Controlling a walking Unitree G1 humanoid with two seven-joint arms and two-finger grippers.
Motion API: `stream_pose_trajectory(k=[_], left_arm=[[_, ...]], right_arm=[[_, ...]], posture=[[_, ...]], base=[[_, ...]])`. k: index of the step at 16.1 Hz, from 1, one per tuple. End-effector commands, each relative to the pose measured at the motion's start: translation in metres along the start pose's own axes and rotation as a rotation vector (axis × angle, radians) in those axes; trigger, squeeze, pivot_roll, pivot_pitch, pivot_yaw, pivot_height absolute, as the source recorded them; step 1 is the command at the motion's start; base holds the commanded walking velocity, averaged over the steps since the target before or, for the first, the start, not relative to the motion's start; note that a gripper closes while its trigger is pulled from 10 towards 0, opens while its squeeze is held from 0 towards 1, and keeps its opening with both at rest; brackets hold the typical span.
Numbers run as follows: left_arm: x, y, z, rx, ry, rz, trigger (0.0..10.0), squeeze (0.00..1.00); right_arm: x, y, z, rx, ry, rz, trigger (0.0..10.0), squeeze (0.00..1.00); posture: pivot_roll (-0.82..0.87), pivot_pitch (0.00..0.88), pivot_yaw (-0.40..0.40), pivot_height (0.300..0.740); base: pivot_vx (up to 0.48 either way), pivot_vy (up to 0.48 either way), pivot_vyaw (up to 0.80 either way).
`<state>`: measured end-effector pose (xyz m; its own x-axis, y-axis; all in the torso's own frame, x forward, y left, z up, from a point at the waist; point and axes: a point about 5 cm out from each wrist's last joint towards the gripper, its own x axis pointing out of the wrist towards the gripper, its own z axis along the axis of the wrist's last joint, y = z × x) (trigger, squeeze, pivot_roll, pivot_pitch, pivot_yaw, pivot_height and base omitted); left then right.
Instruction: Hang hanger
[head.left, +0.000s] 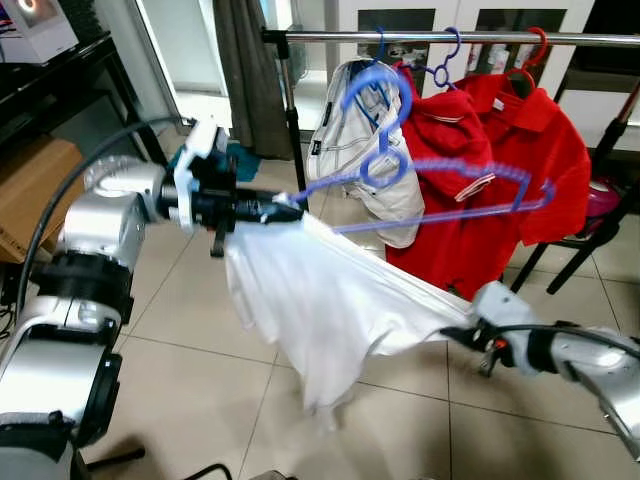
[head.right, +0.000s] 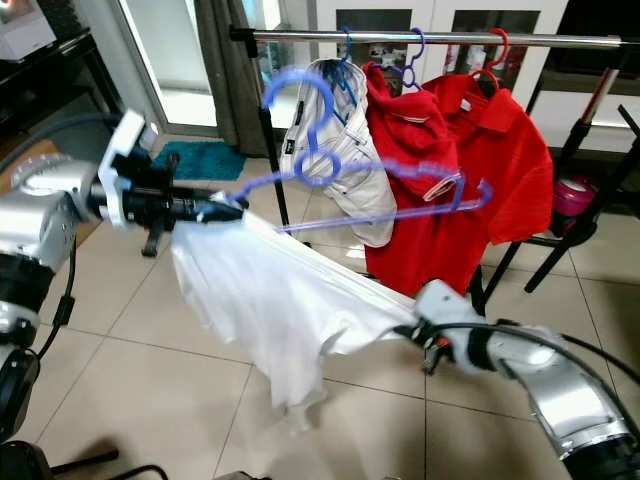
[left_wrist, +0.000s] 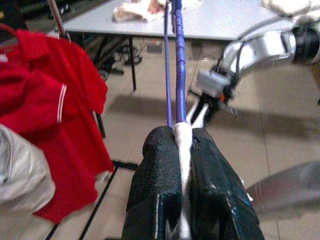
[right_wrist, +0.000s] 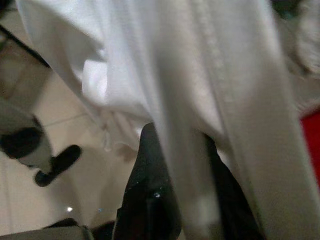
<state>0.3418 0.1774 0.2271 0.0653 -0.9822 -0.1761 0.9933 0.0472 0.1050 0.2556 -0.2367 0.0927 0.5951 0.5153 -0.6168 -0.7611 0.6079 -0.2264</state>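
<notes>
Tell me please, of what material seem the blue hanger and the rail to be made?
The blue hanger looks like glossy plastic or plastic-coated wire: thin, translucent blue with ribbed arms. The rail looks like polished metal, since it is silvery with bright reflections.

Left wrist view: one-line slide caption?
Left gripper pinches white cloth and blue plastic hanger beside red shirts.
</notes>
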Motion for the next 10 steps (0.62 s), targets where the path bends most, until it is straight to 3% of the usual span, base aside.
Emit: stream_pose_trajectory(k=[1,3,6,8,10], left_arm=[[-0.013,-0.001,0.007,0.046,0.028,0.043,0.0,0.00],[-0.013,-0.011,-0.005,0.048,0.073,0.057,0.0,0.00],[-0.017,-0.024,-0.021,0.041,0.135,0.084,0.0,0.00],[-0.018,-0.038,-0.036,0.041,0.235,0.078,0.0,0.00],[-0.018,-0.043,-0.043,0.021,0.252,0.088,0.0,0.00]], right_arm=[[-0.012,-0.019,-0.010,0.014,0.052,-0.127,0.0,0.00],[-0.024,-0.041,-0.016,0.039,0.101,-0.314,0.0,0.00],[-0.040,-0.059,-0.023,0.057,0.126,-0.485,0.0,0.00],[-0.050,-0.071,-0.022,0.053,0.122,-0.560,0.0,0.00],[-0.054,-0.077,-0.019,0.047,0.119,-0.586,0.0,0.00]], posture=[[-0.23,0.000,0.118,0.740],[-0.24,0.000,0.119,0.740],[-0.24,0.001,0.114,0.740],[-0.24,0.004,0.108,0.740],[-0.24,0.007,0.102,0.740]], base=[[0.000,0.000,0.00],[0.000,0.000,0.00],[0.000,0.000,0.00],[0.000,0.000,0.00],[0.000,0.000,0.00]])
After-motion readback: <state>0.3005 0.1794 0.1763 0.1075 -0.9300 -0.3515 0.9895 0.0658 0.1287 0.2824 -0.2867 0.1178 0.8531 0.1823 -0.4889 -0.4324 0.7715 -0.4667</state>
